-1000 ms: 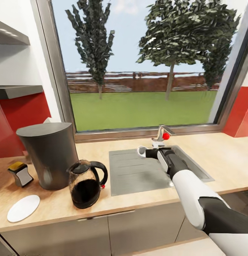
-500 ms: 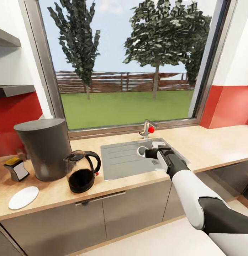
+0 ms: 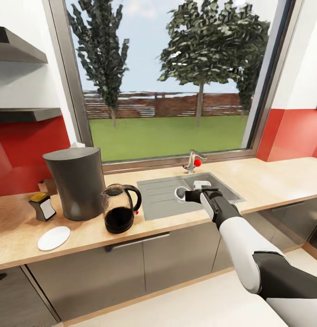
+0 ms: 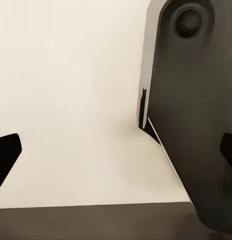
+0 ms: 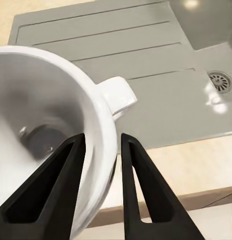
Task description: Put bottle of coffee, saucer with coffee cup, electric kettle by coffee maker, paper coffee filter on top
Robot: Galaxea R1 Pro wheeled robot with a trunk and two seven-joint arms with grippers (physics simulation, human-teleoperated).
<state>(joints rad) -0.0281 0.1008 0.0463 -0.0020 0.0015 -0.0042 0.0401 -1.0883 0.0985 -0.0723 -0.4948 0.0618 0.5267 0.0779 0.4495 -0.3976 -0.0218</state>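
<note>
I have the right gripper [image 3: 189,195] pinching the small white coffee cup's [image 3: 180,193] rim, ready for the flat white saucer [image 3: 54,238] far left.

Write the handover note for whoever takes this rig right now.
Right gripper: shut on the coffee cup, held over the sink.
Left gripper: open, empty.
On the countertop: coffee maker, electric kettle beside it, bottle of coffee on its other side, saucer in front.
A white tip behind the coffee maker's top may be the filter; unclear.
Left: set the cup on the saucer, check the filter.
</note>
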